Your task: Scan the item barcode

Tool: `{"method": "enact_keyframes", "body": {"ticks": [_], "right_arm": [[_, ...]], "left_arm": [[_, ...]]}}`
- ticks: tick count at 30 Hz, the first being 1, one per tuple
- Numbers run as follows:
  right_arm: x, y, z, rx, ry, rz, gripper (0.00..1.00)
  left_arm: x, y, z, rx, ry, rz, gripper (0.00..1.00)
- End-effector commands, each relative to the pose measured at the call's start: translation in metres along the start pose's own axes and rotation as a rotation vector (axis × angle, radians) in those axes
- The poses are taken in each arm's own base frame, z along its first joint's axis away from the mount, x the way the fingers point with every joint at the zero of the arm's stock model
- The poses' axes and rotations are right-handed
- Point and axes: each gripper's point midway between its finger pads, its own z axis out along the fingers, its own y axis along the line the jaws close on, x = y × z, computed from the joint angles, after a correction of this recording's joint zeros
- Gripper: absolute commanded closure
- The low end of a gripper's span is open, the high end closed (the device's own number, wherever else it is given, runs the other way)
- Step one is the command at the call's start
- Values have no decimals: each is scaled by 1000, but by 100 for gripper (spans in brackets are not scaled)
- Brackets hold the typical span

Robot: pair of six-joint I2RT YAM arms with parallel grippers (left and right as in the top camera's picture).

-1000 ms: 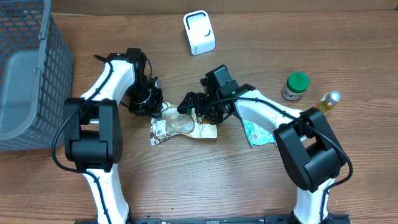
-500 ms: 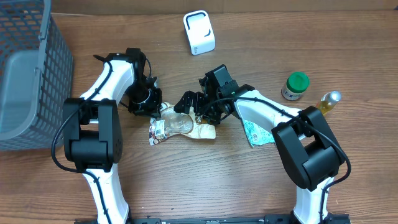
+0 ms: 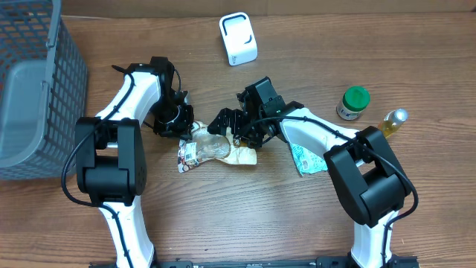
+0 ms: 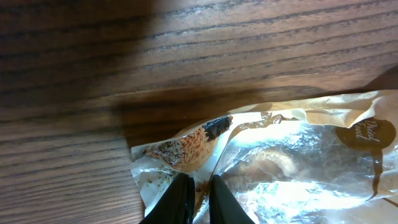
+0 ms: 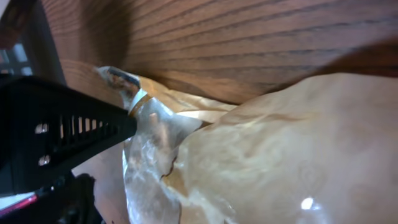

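The snack packet [image 3: 217,152] had crept slightly left. The left gripper [image 3: 192,131] pinched its upper-left edge, and the right gripper [image 3: 236,132] stood wide above its right end. Its long axis ran left-right.

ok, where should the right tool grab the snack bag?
I'd take the free tan end of the snack bag, coming in low from the right side. The bag lies flat and crumpled, and the left tool pinches its opposite corner, so that loose thin edge is what the open right tool can close on.
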Motion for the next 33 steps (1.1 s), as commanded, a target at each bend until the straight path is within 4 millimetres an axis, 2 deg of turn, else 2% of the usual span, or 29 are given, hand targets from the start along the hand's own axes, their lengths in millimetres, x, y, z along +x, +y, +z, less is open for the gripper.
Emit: {"method": "enact_keyframes", "body": {"ticks": [1, 4, 9, 13, 19, 24, 33], "right_arm": [[8, -17, 12, 33, 25, 28, 14], [8, -18, 12, 35, 28, 30, 25], [11, -16, 11, 22, 45, 33, 53], [16, -10, 10, -16, 77, 37, 67], [12, -12, -2, -75, 113, 84, 74], [12, -12, -17, -157, 162, 44, 74], [13, -11, -17, -169, 166, 23, 82]], "left_arm": [[2, -5, -5, 5, -15, 27, 87], [2, -5, -5, 5, -15, 28, 87], [2, -5, -5, 5, -16, 28, 86], [1, -5, -5, 5, -17, 29, 86], [1, -5, -5, 5, -19, 29, 86], [1, -5, -5, 2, -20, 30, 86], [0, -5, -5, 3, -23, 30, 87]]}}
